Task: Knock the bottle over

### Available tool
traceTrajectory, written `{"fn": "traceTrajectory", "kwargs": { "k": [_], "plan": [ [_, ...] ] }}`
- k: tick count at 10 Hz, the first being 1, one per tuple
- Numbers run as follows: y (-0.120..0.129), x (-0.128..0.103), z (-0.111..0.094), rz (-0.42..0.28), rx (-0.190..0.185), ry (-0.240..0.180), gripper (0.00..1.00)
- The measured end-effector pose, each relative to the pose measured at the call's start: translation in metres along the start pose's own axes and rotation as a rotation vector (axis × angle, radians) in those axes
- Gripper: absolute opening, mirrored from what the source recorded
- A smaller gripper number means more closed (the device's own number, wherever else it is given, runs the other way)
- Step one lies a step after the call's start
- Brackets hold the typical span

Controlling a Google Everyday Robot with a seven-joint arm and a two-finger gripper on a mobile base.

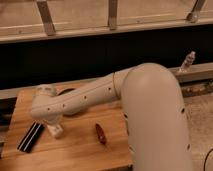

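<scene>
white arm fills the shot, bottle not visible on the table: knock can't be confirmed

white arm takes up most of the view, its big rounded shell on the right and the forearm running left across the wooden table. the wrist bends down near the table's left part, and the gripper sits there, well above the wood, beside the black bar. can't tell if its fingers are apart or together; only a pale lump shows.

bottle: not seen anywhere on the table. likely behind the wrist/forearm, so whether it's upright or tipped is unknown. judging by the arm's reach, the push looks underway, not proven done. left to do: confirm the bottle lies flat.

green bowl is almost all hidden behind the forearm, only a dark sliver shows. small brown-red object lies clear, right of the gripper. table's far right edge is cut off by the arm.
</scene>
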Motion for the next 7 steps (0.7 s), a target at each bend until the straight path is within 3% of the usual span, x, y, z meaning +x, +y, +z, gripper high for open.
{"fn": "traceTrajectory", "kwargs": {
  "k": [2,4,6,7],
  "plan": [
    [-0.014,-0.014,-0.028,-0.002,0.059,-0.059,0.00],
    [-0.050,-0.007,-0.057,0.068,0.145,-0.110,0.00],
    [-0.089,0.020,-0.078,0.158,0.213,-0.147,0.00],
    [-0.107,0.045,-0.090,0.216,0.241,-0.178,0.02]
  ]
}}
